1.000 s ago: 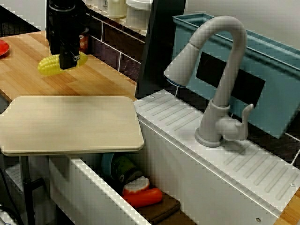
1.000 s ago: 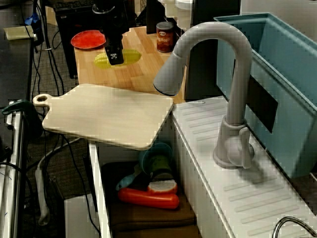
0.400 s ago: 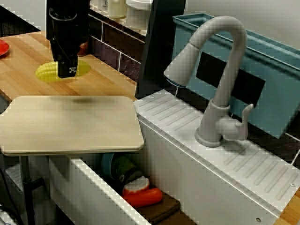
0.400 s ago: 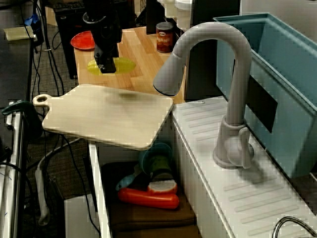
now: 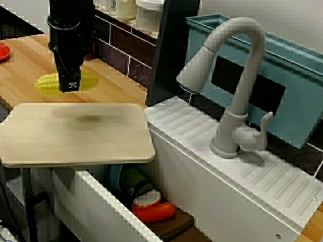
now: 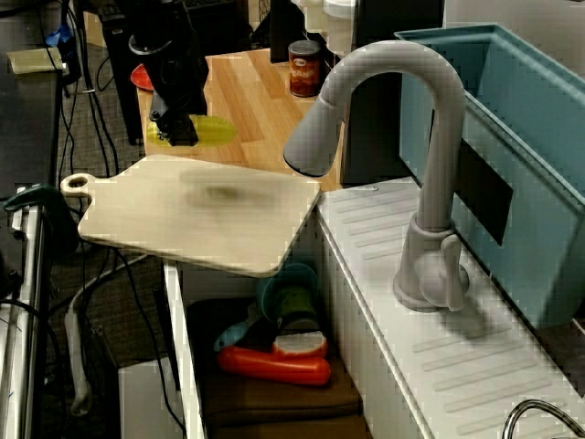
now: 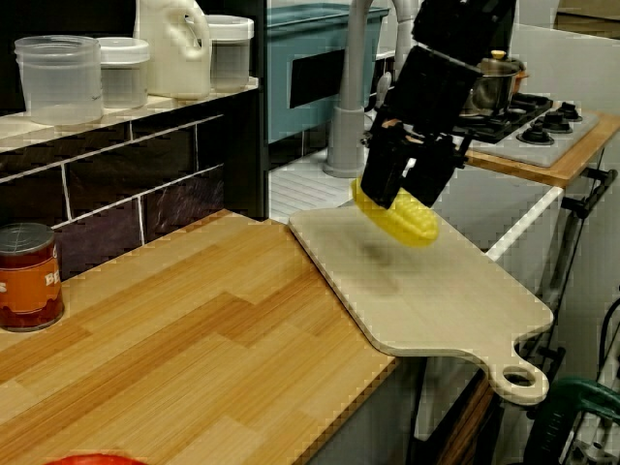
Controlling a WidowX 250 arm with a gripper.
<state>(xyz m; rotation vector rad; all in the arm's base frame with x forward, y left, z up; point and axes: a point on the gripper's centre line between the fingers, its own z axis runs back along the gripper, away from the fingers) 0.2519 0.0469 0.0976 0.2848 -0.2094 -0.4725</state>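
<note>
Clamping a corn [image 7: 412, 225] by its middle in the gripper [image 7: 405, 189], closed on it from above, with yellow sticking out on both sides of the black fingers [image 7: 383, 184]; holding it in the air over the board [image 7: 436, 310], above the part next to the counter [image 7: 194, 339].

Seen from the counter side: plainly lifted, with a gap and a soft shadow on the wood below; sloping a little, lower at the right end; showing kernels at that end and hiding the other behind the fingers.

Seen across the sink [image 5: 96, 209]: looks flat against the counter beyond the board, given away as raised only by the dark smudge on the board; lying about level and left to right, kernels at the left end, a smoother greenish end at the right.

Seen along the sink: shows little but that greenish end, poking out right of the gripper toward the can [image 6: 303, 69]; covers the rest with the arm.

Farther out: a red plate [image 6: 144, 78] behind the arm at the counter's far end; a grey faucet [image 5: 237, 75] and a teal bin [image 5: 292, 75] past the board; a red-orange thing [image 5: 154, 212] down in the sink, shown only in the two sink views; jars [image 7: 58, 77] on a ledge; a stove [image 7: 542, 126], shown only from the counter side.
</note>
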